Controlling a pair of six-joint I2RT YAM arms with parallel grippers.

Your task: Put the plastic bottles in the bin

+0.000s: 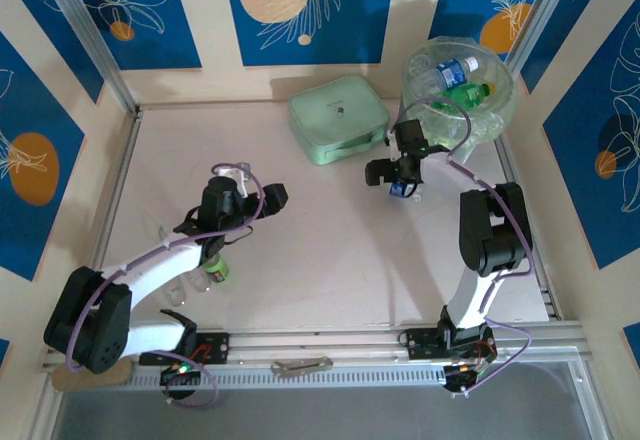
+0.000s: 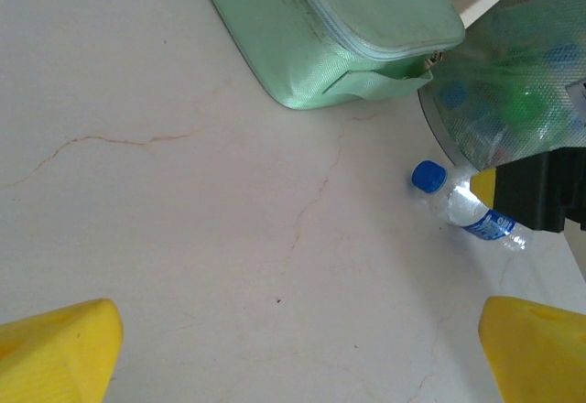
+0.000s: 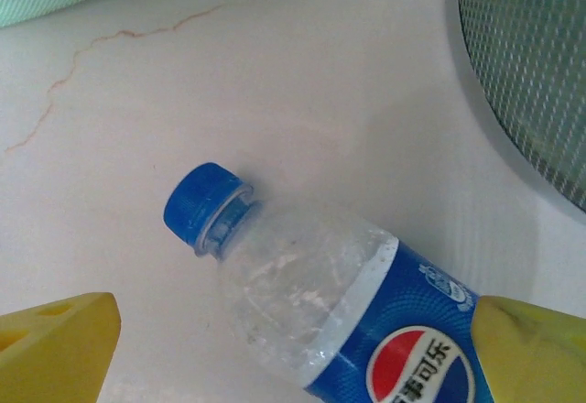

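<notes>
Near the worktop's near left corner a green bottle and perhaps two clear ones lie half hidden under the left arm; the left gripper hangs spread wide, empty. Farther right, the right gripper, equally spread, hovers over a blue-capped bottle lying beside the bin in the far right corner, which holds more bottles.
</notes>
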